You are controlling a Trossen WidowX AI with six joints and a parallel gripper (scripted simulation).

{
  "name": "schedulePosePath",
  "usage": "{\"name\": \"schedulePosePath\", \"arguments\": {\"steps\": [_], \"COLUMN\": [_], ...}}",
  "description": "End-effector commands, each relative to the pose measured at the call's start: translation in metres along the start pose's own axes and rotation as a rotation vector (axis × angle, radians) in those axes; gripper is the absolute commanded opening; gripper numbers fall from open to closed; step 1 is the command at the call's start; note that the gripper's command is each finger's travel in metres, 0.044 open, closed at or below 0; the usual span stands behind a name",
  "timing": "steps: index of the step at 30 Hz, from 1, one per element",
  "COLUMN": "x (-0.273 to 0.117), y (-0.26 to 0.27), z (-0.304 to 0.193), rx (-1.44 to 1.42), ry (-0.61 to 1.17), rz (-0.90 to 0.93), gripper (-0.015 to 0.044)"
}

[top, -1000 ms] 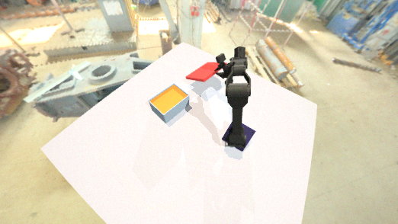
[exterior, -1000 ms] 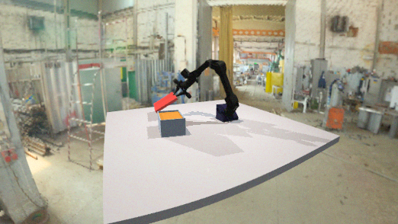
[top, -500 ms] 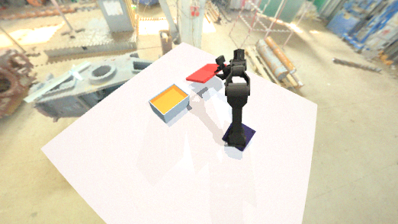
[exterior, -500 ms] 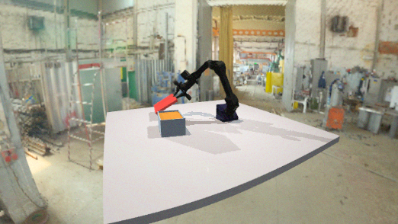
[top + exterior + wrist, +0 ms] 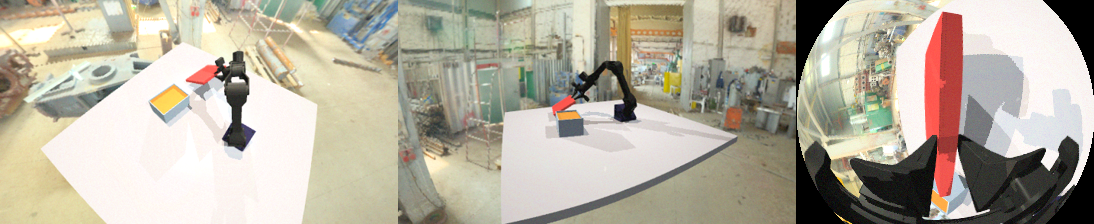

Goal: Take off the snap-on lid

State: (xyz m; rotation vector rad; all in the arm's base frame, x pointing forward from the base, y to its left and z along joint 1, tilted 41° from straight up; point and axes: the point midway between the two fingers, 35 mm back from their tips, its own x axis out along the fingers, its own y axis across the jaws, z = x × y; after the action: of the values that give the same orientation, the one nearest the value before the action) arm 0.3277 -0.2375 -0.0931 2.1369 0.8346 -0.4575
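The red lid [image 5: 203, 75] [image 5: 563, 104] [image 5: 946, 80] is off the box and tilted, its far end lower than the end at my fingers. My gripper [image 5: 218, 70] [image 5: 574, 95] [image 5: 946, 138] is shut on one edge of the lid and holds it above the table [image 5: 114, 152] [image 5: 550, 171]. A shadow lies under it; whether its low edge touches the table cannot be told. The blue-grey storage box [image 5: 176, 110] [image 5: 570, 127] stands upright and open, its orange inside showing. The lid's underside is mostly hidden.
In the top view the box stands to the lower left of the lid, with a gap between them. The arm's dark blue base [image 5: 248, 133] [image 5: 619, 112] stands to the right of the box. The table's back edge runs behind the lid.
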Motion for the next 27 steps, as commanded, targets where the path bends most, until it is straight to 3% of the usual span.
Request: {"name": "schedulePosePath", "arguments": {"steps": [1,27], "x": [0.003,0.016], "y": [-0.004,-0.020], "z": [0.000,0.000], "rx": [0.004,0.005], "ry": [0.001,0.002], "rz": [0.001,0.001], "gripper": [0.0000,0.0000]}}
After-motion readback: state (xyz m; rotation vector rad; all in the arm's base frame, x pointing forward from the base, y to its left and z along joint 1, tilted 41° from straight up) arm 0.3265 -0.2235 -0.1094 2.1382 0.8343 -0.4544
